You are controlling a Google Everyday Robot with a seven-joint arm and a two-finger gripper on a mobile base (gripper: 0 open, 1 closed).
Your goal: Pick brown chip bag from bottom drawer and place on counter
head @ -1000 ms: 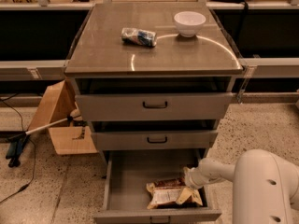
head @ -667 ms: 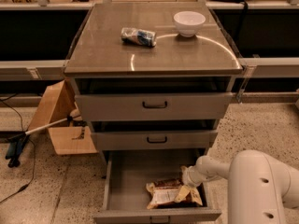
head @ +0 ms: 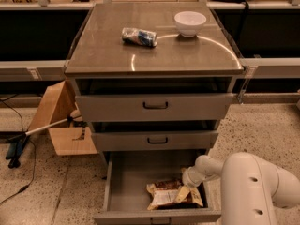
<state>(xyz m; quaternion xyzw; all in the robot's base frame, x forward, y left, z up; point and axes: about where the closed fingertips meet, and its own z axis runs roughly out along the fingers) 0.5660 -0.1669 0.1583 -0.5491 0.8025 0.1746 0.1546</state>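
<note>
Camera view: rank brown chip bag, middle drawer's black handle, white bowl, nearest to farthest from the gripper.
Gripper sits in the bottom drawer.
1. Glossy brown chip bag, right beside it.
2. Middle drawer's black handle, above.
3. White bowl, back on counter.

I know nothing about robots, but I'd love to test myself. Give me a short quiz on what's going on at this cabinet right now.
1. Fill in the blank: on the counter, beside the white bowl, lies a blue-and-white ____.
2. Where is the gripper?
A) hovering above the counter
B) down in the bottom drawer, at the brown chip bag
C) resting on the white bowl
3. True or false: the bottom drawer is shut.

Key:
1. can
2. B
3. False; it is pulled open.
</note>
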